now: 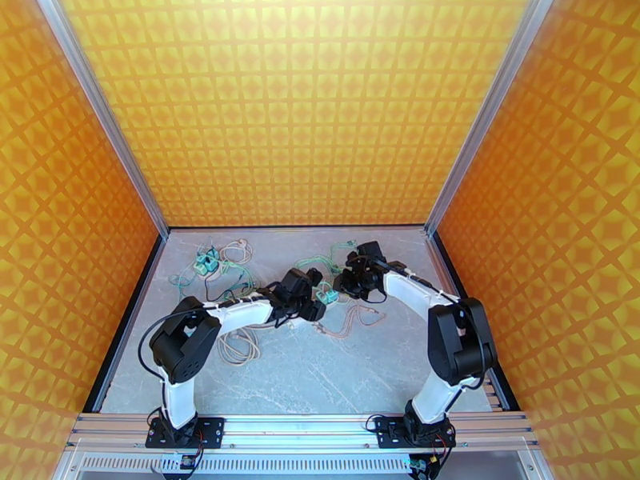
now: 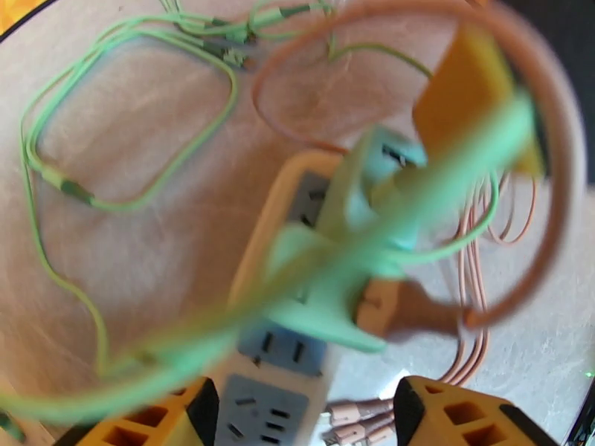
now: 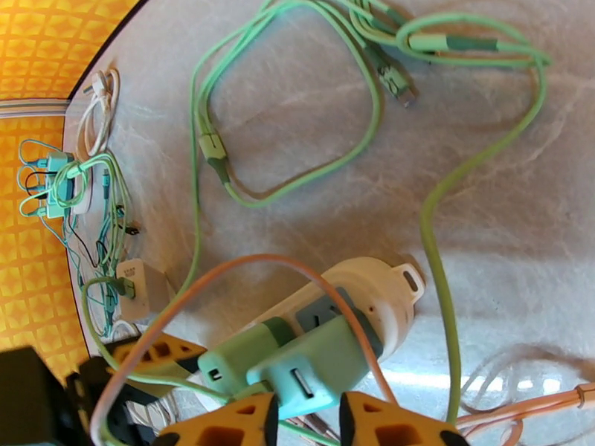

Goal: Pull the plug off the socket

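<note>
Right wrist | mint plug [image 3: 312, 362] in white socket [image 3: 375, 291] | right gripper [image 3: 310, 416] clenching it | left gripper [image 2: 305, 401] released

Orange diamond-pattern walls [image 1: 296, 106] on three sides, aluminium corner posts [image 1: 486, 114], grey marble-look worktop [image 1: 336, 378] down below. Lit bright and warm, pretty even all over.

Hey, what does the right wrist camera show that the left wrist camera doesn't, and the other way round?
Right wrist adds a second cluster of teal adapters near the orange wall, plus a white charger. Left wrist adds the strip's empty blue-grey sockets between the left gripper's jaws. Both share the white power strip, the mint plug on it, and a green cable loop.
</note>
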You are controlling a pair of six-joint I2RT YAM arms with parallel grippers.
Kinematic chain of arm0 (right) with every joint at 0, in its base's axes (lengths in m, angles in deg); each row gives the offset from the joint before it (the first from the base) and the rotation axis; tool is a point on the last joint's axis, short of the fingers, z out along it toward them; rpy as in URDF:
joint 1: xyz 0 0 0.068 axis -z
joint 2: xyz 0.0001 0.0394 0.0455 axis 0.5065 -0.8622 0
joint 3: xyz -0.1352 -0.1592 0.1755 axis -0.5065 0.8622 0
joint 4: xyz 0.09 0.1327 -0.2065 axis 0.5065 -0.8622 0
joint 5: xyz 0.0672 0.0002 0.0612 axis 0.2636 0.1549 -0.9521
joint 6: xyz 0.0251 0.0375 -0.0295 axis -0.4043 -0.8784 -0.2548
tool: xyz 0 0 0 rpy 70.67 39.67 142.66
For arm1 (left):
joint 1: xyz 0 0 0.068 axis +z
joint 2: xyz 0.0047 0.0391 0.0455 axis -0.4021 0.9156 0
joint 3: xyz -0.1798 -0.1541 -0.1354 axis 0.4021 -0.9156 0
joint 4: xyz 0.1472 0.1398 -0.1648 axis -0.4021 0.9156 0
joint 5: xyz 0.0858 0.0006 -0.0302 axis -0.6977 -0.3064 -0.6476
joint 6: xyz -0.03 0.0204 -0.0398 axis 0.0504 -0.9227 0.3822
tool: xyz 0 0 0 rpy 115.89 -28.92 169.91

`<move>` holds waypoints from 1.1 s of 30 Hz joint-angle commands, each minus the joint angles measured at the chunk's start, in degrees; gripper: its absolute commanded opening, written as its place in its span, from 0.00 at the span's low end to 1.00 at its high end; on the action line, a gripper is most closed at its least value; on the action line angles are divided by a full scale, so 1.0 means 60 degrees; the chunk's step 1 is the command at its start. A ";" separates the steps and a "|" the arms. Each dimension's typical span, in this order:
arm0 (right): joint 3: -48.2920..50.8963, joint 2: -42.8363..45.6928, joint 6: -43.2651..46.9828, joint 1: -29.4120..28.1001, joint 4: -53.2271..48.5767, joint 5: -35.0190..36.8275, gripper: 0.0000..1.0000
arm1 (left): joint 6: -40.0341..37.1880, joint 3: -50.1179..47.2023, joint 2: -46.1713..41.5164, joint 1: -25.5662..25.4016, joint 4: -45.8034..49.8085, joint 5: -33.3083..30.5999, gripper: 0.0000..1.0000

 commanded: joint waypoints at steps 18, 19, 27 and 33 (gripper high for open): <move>-0.0810 -0.1046 0.0677 -0.0021 -0.0809 -0.0239 0.28 | -0.1110 0.1404 0.1391 0.0126 0.0034 0.0936 0.62; -0.0847 -0.1088 0.0686 -0.0021 -0.0811 -0.0265 0.28 | -0.1111 0.1412 0.1435 0.0129 0.0065 0.0929 0.61; -0.0972 -0.1313 0.0865 -0.0013 -0.1026 0.0037 0.28 | -0.1117 0.1244 0.1254 0.0127 0.0349 0.0943 0.38; -0.0795 -0.1385 0.1062 -0.0014 -0.1193 0.0325 0.26 | -0.0939 0.1215 0.0998 0.0100 0.0588 0.0929 0.31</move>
